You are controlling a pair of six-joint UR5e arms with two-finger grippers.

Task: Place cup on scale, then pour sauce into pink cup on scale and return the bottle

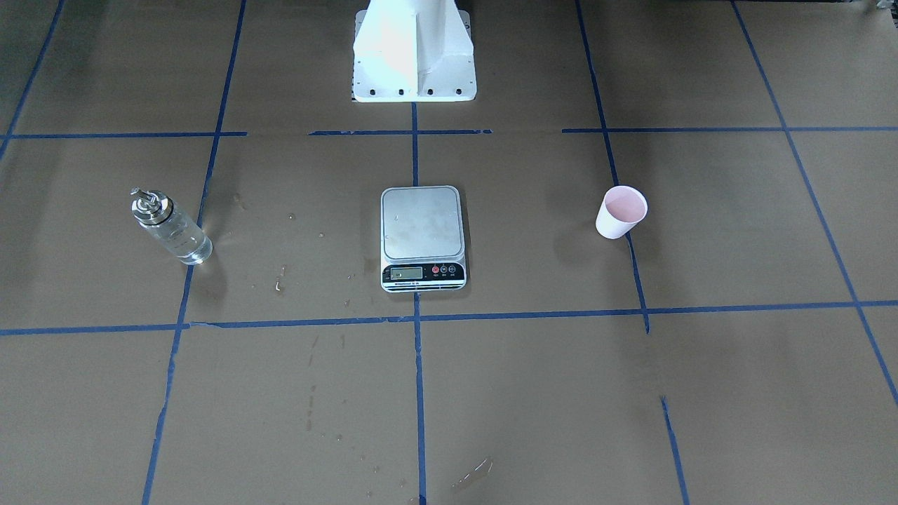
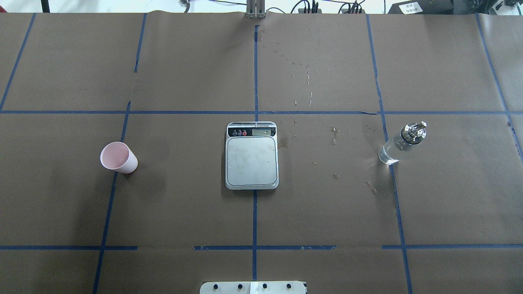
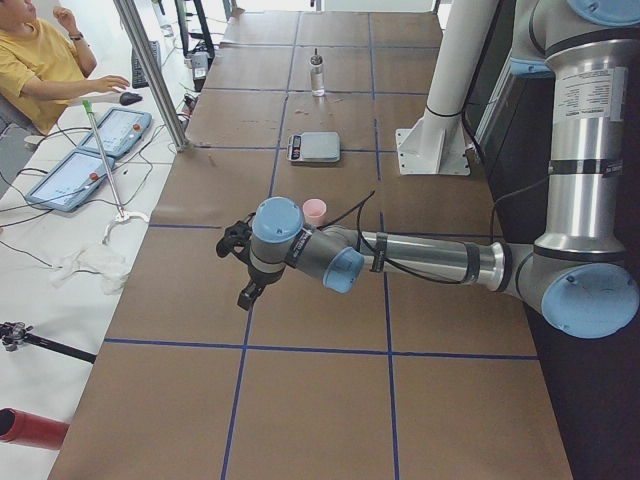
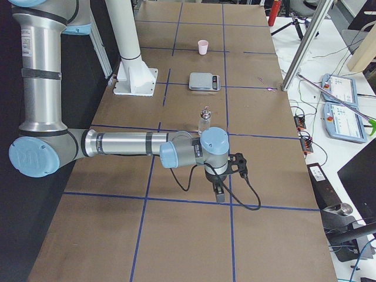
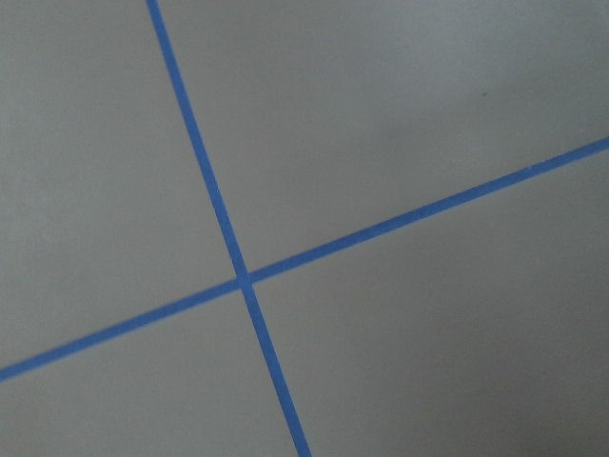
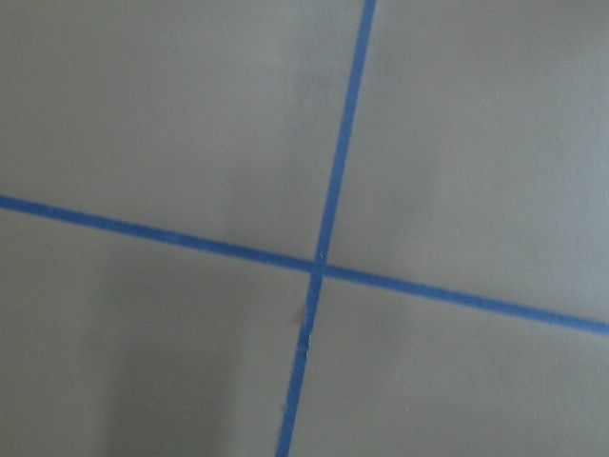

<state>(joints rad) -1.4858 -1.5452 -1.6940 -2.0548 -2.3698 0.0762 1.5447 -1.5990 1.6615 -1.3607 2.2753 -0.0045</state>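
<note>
On the table [image 2: 184,204], the cup [image 2: 118,157] stands toward the left claw [image 3: 246,297] and the bottle [image 2: 401,143] toward the right claw [image 4: 218,194], flanking the bare scale [image 2: 252,157], probably so each arm reaches its own; I cannot tell either claw's grip.

Silver-tubed arms [image 3: 430,258] carry pale blue joint caps [image 3: 277,220] and thin black cables [image 4: 249,204]

We see only bare tabletop [image 6: 143,114], a dull grey-brown sheet. A blue tape line [image 6: 347,124] runs steeply from the top edge of the picture down to the bottom, and a second tape line [image 6: 143,231] slants across it. They meet at a crossing [image 6: 319,267] near the middle. Just below it the steep tape looks darker. The lower left is darker.
</note>
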